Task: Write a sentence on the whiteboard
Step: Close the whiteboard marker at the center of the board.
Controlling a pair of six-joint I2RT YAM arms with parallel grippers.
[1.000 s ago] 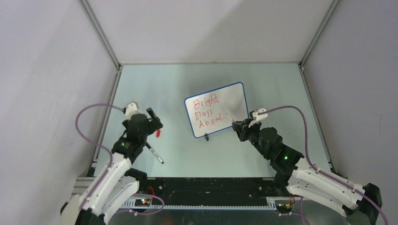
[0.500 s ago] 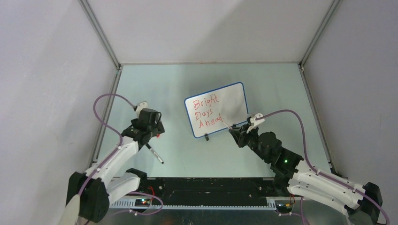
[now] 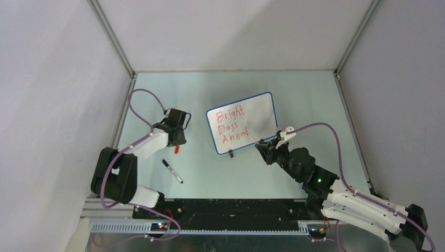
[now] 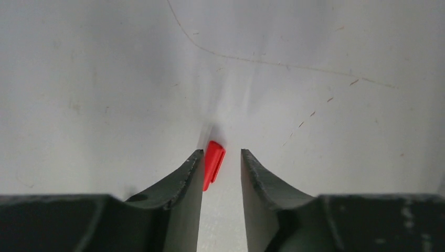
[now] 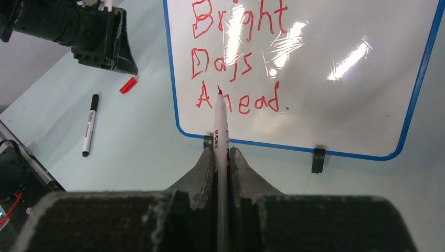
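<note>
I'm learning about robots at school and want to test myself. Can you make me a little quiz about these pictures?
1. True or false: the sentence on the whiteboard is written in blue.
2. What does the right gripper hold? A) a red marker B) an eraser C) a sponge
3. Fill in: the open jaws of the left gripper stand around a small red ____.

Key: 1 false, it is red. 2 A. 3 cap.

The whiteboard (image 5: 341,121) is cut off at the top in the right wrist view.
</note>
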